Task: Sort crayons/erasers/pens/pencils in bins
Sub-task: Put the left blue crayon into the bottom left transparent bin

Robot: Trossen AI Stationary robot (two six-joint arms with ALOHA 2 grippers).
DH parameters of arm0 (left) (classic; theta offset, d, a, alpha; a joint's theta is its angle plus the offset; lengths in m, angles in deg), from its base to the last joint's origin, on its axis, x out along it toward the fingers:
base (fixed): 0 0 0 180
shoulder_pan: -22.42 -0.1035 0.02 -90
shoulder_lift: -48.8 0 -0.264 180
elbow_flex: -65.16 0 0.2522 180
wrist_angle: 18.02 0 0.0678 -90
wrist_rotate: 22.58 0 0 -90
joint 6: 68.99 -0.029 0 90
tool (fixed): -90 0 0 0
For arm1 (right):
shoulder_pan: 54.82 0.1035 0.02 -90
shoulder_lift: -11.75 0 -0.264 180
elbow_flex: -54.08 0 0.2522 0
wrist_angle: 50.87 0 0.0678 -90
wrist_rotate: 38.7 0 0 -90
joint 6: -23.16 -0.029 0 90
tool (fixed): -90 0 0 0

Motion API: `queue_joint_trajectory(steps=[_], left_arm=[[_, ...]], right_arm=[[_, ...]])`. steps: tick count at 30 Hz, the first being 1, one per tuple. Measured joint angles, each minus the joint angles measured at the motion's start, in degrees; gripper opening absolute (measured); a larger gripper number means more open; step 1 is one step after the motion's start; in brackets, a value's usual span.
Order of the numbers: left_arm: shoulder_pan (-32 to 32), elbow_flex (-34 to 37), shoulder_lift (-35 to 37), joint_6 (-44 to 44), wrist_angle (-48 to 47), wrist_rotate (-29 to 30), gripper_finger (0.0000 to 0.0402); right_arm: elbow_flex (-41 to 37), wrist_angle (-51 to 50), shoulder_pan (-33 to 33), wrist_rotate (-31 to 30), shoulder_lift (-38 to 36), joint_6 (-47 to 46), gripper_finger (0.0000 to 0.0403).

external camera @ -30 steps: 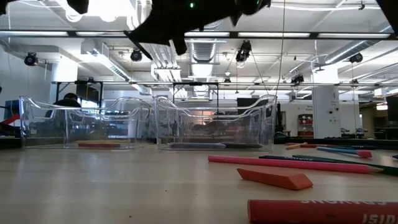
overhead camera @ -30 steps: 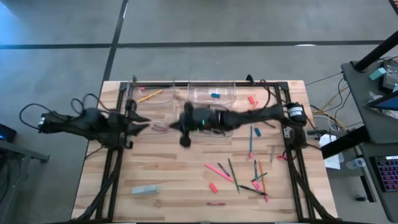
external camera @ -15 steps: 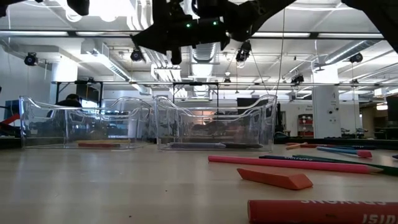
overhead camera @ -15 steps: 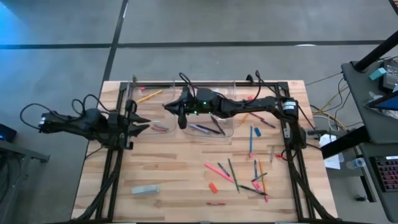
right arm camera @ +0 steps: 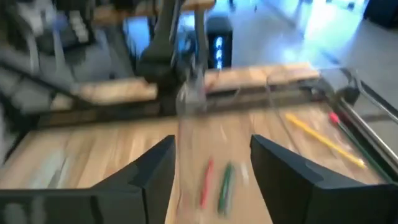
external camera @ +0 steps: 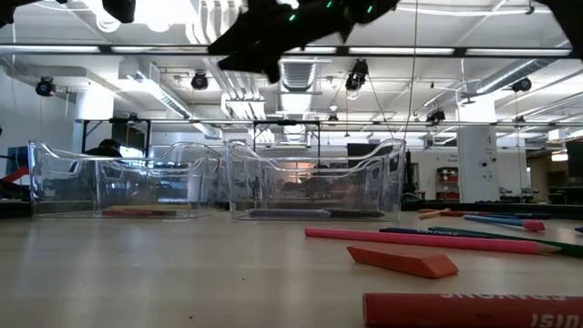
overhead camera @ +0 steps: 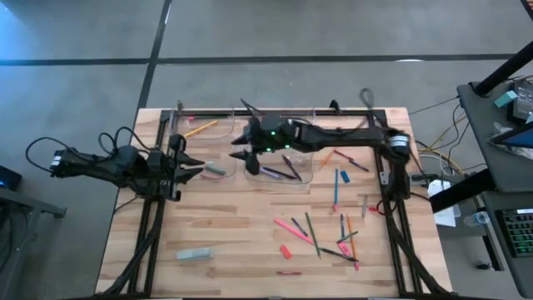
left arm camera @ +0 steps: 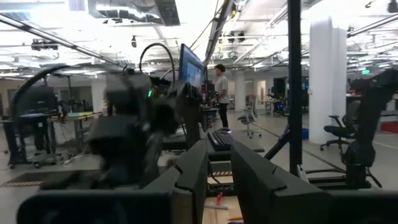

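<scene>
At the table's left edge the left gripper (overhead camera: pixel 190 162) waits, its fingers (left arm camera: pixel 193 168) nearly pressed together with only a thin gap and nothing between them. The right gripper (overhead camera: pixel 239 147) hovers over the clear bins (overhead camera: pixel 279 171) at the back, fingers (right arm camera: pixel 155 171) spread and empty. Dark pens (overhead camera: pixel 275 173) lie in the middle bin; pencils (overhead camera: pixel 293 227) and crayons (overhead camera: pixel 286 251) scatter across the table's right side.

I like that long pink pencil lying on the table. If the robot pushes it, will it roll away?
The long thin pink pencil looks round and slim, so it would probably roll if pushed sideways. It lies straight, so it is likely stiff. Being so thin, it is probably light.
</scene>
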Motion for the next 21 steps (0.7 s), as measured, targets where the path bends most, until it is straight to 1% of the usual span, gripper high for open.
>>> queue_joint_trajectory(steps=[4, 7, 9, 10, 14, 16, 18, 21], left_arm=[[0.0, 0.2, 0.0, 0.0, 0.0, -3.1, 0.0057], [0.0, 0.2, -1.0, 0.0, -0.1, -2.4, 0.0057], [0.0, 0.3, -2.2, 0.0, 0.0, -1.2, 0.0057], [0.0, 0.3, -3.0, 0.0, 0.2, -1.1, 0.0057], [0.0, 0.3, -6.5, 0.0, 3.5, -1.1, 0.0057], [0.0, 0.3, -8.3, 0.0, 5.8, -1.1, 0.0057], [0.0, 0.3, -9.9, 0.0, 7.4, -1.1, 0.0057], [0.0, 0.3, -12.4, 0.1, 8.5, -1.1, 0.0057]], right_arm=[[-0.9, -14.7, 5.0, 0.0, -4.8, 1.6, 0.0197], [-1.8, -23.9, 10.6, -0.8, -6.3, 1.6, 0.0191], [-2.7, -28.4, 15.1, -3.5, -6.6, 1.4, 0.0187], [-3.5, -29.8, 17.5, -5.9, -6.7, 0.9, 0.0186], [-8.9, -31.8, 26.0, -16.8, -6.3, -3.3, 0.0181], [-12.0, -31.7, 28.9, -20.6, -6.3, -7.6, 0.0178], [-15.1, -30.5, 30.7, -21.9, -6.4, -12.5, 0.0176], [-20.6, -26.2, 32.5, -22.0, -6.5, -17.7, 0.0172]])
